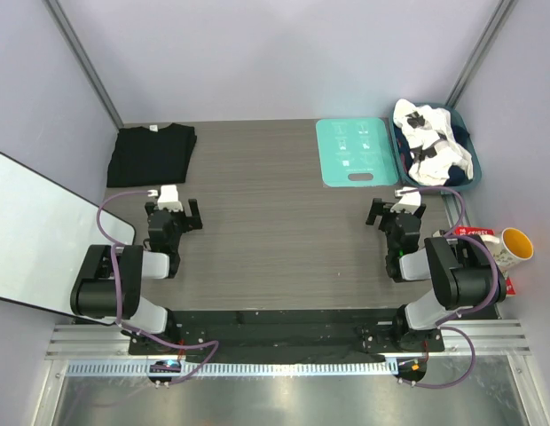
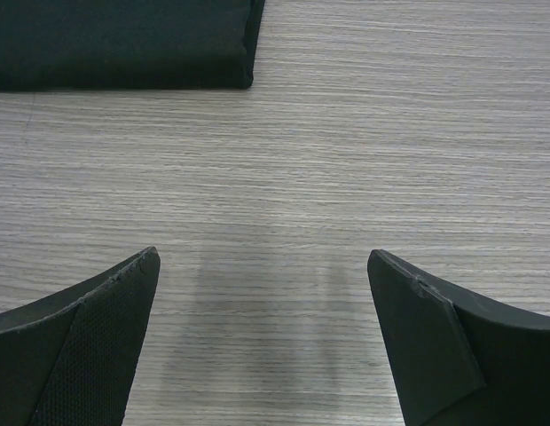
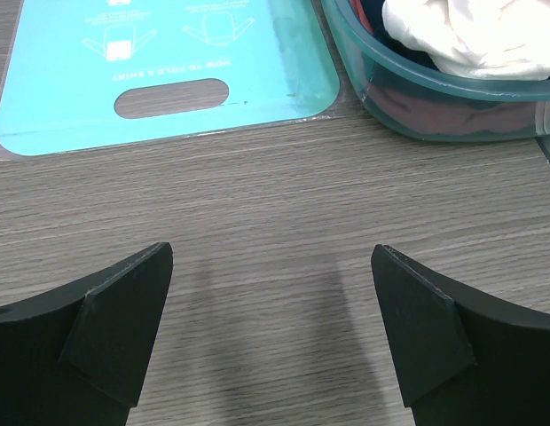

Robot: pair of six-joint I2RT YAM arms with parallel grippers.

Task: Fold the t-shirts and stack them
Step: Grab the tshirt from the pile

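Black cotton t-shirt [image 1: 151, 153]: lay folded. Crumpled white t-shirt [image 1: 448, 158], in teal plastic bin [image 3: 417, 89]: probably next to fetch. Left gripper [image 2: 262, 266], right gripper [image 3: 272, 257]: fingers spread wide, empty.

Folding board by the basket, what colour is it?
Teal board with white print, best seen in right wrist view.

Left wrist view: folded black t-shirt [image 2: 115, 40] cut off by the top and left edges. Right wrist view: teal board [image 3: 71, 80], bin [image 3: 408, 98] and white t-shirt [image 3: 470, 31] cut off at top; the bin's lower contents show dimly through its wall. Top view: the board's print is too small to read.
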